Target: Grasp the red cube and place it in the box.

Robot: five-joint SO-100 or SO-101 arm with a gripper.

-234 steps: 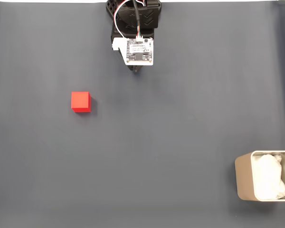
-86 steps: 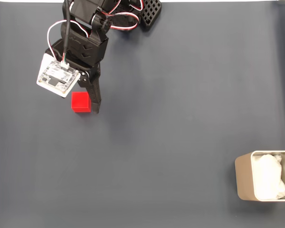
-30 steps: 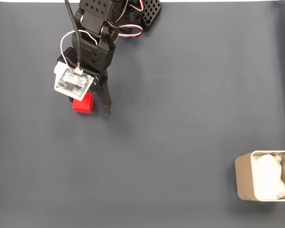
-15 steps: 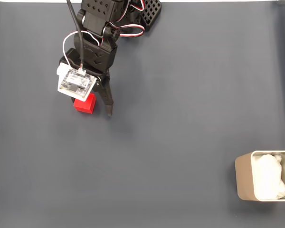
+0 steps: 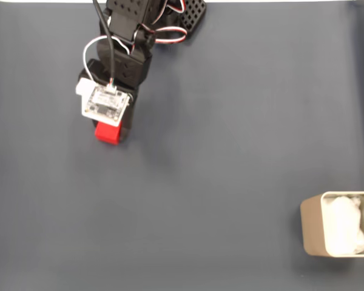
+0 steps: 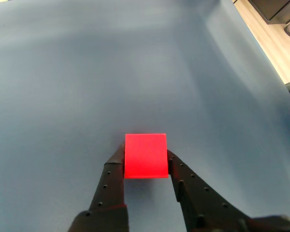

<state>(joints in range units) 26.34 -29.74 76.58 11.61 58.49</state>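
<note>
The red cube (image 5: pixel 108 133) rests on the dark grey mat at the left in the fixed view, half hidden under the arm's white circuit board. In the wrist view the red cube (image 6: pixel 145 155) sits squarely between both black fingers, which press its left and right faces. My gripper (image 6: pixel 145 152) is shut on it, and in the fixed view my gripper (image 5: pixel 112 134) shows partly beneath the wrist. The box (image 5: pixel 311 233), beige with white crumpled lining, stands at the bottom right edge, far from the cube.
The dark grey mat (image 5: pixel 218 151) covers the whole table. The arm's black base (image 5: pixel 188 12) sits at the top centre. A wooden floor strip (image 6: pixel 275 43) lies beyond the mat's edge in the wrist view.
Over the last second the open finger at the cube's right swung in against the cube, closing the jaws. The cube stays at about the same spot on the mat.
</note>
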